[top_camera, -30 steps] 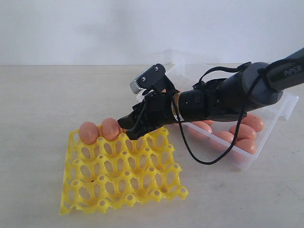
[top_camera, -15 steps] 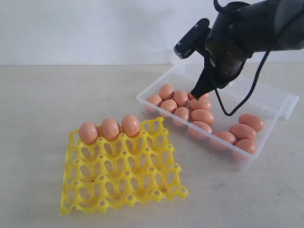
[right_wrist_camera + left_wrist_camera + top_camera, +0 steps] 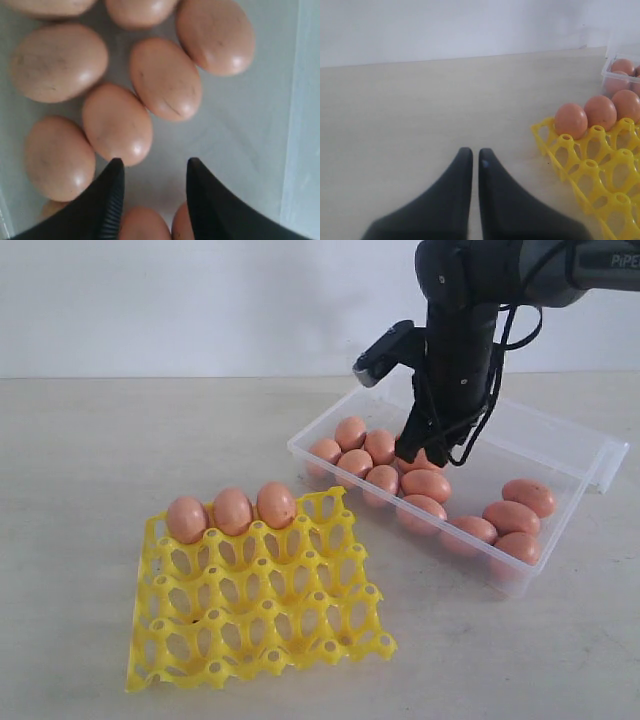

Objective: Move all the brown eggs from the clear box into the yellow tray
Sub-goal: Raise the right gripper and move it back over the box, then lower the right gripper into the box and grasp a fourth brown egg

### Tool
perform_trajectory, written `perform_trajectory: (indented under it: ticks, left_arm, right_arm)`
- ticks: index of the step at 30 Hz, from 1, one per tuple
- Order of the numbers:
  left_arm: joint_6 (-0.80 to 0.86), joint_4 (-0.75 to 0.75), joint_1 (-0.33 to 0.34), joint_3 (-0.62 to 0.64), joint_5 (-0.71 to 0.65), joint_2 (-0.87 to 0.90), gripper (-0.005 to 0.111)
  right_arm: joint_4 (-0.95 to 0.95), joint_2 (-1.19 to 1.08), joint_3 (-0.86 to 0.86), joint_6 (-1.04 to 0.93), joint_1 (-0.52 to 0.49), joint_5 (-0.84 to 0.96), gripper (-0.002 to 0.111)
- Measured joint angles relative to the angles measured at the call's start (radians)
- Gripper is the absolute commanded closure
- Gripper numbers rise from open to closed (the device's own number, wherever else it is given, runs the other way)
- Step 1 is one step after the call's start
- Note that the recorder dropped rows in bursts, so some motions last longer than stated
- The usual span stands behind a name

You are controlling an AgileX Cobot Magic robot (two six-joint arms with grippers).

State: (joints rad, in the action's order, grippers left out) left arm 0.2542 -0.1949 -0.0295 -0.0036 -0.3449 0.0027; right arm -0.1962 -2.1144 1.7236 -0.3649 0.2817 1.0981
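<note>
So the brown eggs (image 3: 426, 484): most are in the clear box (image 3: 500, 475), bunched toward the end of the box closest to the yellow tray (image 3: 258, 615). A few more are strung along the box's near wall toward its other end. I count roughly a dozen in there, one of them partly hidden behind the arm. Three more eggs sit side by side in the tray row that faces the box, and every other cup is bare.

The box lies open, with its lid standing up on the side away from the tray. The tray is near the box but not touching it, just off the corner of the egg-crowded end.

The right gripper (image 3: 415, 450) points straight down into the box over that crowded bunch. From its own camera the right gripper (image 3: 155, 162) has its fingers (image 3: 112, 200) spread apart with box floor and parts of two eggs showing between them, but it's got hold of nothing. One tip is right beside an egg, and I can't tell if it's touching.

The left gripper (image 3: 474, 152) is well apart from the box, over bare table, farther out than the tray. Its fingers (image 3: 457, 200) are pressed nearly together with just a thin slit between them, and nothing's in there.
</note>
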Motion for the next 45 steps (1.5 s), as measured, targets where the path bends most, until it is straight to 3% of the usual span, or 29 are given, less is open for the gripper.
perform_trajectory:
  ticks: [4,10,27,36,45]
  left_arm:
    - [0.0,0.0,0.0,0.0,0.0,0.0,0.103]
    - [0.0,0.0,0.0,0.0,0.0,0.0,0.103]
    - [0.0,0.0,0.0,0.0,0.0,0.0,0.103]
    - [0.0,0.0,0.0,0.0,0.0,0.0,0.103]
    - [0.0,0.0,0.0,0.0,0.0,0.0,0.103]
  right_arm:
    - [0.083,-0.004,0.0,-0.156,0.0,-0.052,0.073]
    - [0.119,-0.03,0.002,-0.223,0.0,-0.077,0.073]
    - [0.11,-0.164,0.008,-0.235,0.0,-0.101,0.073]
    - [0.102,-0.166,0.008,-0.233,-0.002,-0.216,0.073]
    - [0.104,-0.136,0.008,-0.177,-0.002,-0.179,0.073]
